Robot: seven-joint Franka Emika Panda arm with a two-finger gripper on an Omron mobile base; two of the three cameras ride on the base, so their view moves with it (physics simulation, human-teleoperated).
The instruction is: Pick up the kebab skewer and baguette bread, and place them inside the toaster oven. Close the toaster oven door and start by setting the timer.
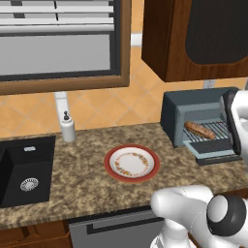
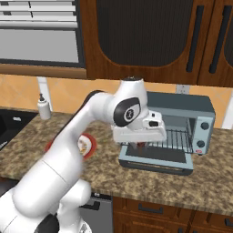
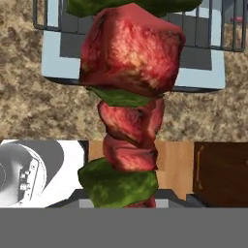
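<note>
We take the toaster oven [image 1: 193, 114] as our landmark: it stands on the speckled desk [image 1: 77, 179] toward the right end, below the dark wooden wall cabinet [image 1: 193, 38]. The toaster oven door [image 1: 215, 150] is folded down flat in front of it, resting open over the desk. Inside, on the wire rack [image 2: 179, 139], we see the baguette bread [image 1: 199, 130] lying lengthwise in the left base view.

Our end effector [image 2: 142, 145] hangs just in front of the oven's opening, above the lowered door, and it is clamped on the kebab skewer [image 3: 128, 101]. In the hand view the skewer runs up the middle, red meat chunks alternating with green pieces, with the door's pale panel and the rack bars behind its far end. In the right base view only a small dark red bit peeks out under the hand, so we cannot tell how far the tip reaches toward the rack.

To the left of the oven, well apart from it, sits the red-rimmed plate [image 1: 131, 163]. Further left, by the wall, stands a soap dispenser [image 1: 68, 127], and beyond it the black sink [image 1: 26, 169].
</note>
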